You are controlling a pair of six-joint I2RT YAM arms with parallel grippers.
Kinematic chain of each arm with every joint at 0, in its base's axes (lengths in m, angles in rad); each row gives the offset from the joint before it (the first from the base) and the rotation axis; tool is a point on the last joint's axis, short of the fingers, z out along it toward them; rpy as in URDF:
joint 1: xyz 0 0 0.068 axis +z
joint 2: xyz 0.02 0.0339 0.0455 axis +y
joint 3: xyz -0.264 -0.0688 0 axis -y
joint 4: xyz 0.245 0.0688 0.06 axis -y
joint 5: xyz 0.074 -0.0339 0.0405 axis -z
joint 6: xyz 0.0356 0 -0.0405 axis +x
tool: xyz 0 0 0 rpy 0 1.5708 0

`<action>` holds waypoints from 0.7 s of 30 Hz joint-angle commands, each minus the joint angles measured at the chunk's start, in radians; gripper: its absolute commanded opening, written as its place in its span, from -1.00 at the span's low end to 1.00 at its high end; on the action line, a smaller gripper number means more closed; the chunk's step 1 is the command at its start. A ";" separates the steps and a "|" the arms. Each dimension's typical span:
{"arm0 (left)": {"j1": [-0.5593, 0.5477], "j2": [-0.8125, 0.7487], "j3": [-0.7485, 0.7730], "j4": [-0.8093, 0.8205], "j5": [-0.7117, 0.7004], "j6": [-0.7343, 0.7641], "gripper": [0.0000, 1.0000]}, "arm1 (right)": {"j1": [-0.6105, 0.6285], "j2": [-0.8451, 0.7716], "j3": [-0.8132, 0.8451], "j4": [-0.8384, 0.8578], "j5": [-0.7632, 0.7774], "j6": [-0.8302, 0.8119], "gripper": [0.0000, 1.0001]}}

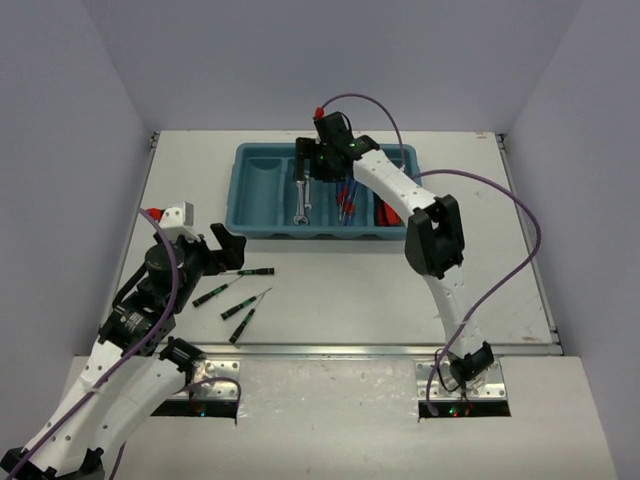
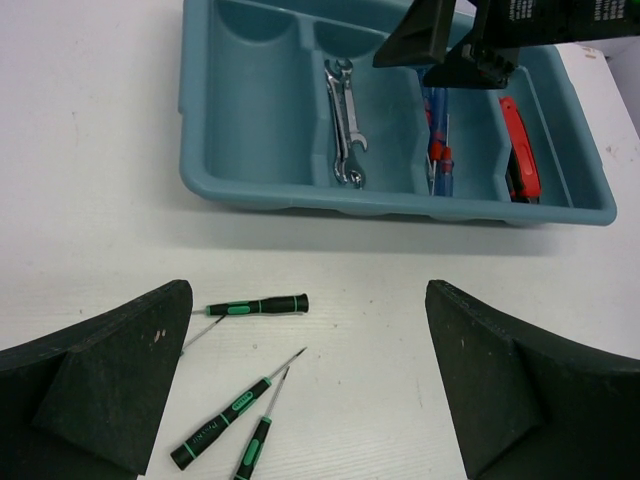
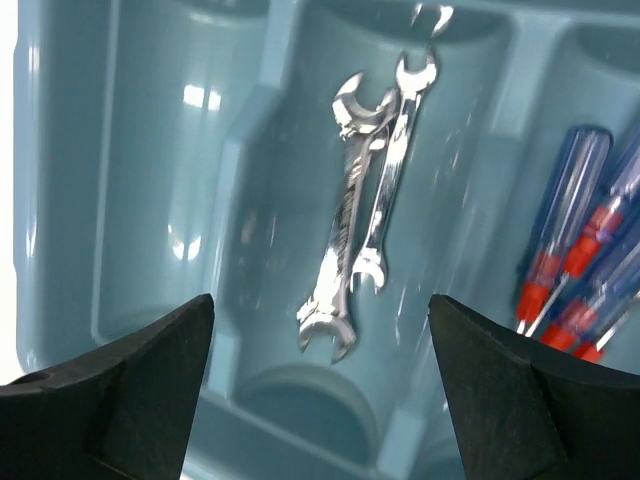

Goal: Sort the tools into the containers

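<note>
- My right gripper (image 3: 320, 320) hangs with its jaws spread wide and nothing between them, above the second compartment from the left of the tray
- Straight beneath it, two silver wrenches (image 3: 365, 210) lie lengthwise on that compartment's floor, touching and partly overlapping
- One compartment to the right, the blue-handled screwdrivers (image 3: 565, 250) lie bunched together, their red collars showing
- The red-handled pliers (image 2: 520, 160) lie in the rightmost compartment
- All of these sit in the teal tray (image 1: 262, 225), which rests on the far side of the table (image 1: 400, 290)
- My left gripper (image 2: 308, 330) is likewise wide open and holds nothing; it hovers over the table on the near left, well apart from the tray
- Between and just ahead of its fingers, the black-and-green precision screwdrivers (image 2: 235, 410) lie loose on the table: one crosswise, the others slanted and close together
- The top view shows four of them; in my left wrist view one is mostly hidden behind my left finger (image 2: 100, 390)
</note>
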 commanded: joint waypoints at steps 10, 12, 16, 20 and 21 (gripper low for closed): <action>-0.009 0.111 0.040 -0.034 -0.139 -0.061 1.00 | 0.018 -0.790 -0.795 0.114 -0.003 -0.186 0.98; -0.009 0.158 0.064 -0.069 -0.189 -0.102 1.00 | 0.018 -0.940 -1.029 0.191 0.033 -0.180 0.98; -0.009 0.279 0.129 -0.169 -0.325 -0.216 1.00 | 0.016 -1.114 -1.291 0.299 0.074 -0.171 0.98; -0.009 0.344 0.134 -0.187 -0.286 -0.313 1.00 | 0.016 -1.154 -1.357 0.284 0.099 -0.145 0.98; -0.009 0.359 0.128 -0.199 -0.282 -0.400 1.00 | 0.016 -1.158 -1.374 0.298 0.084 -0.146 0.98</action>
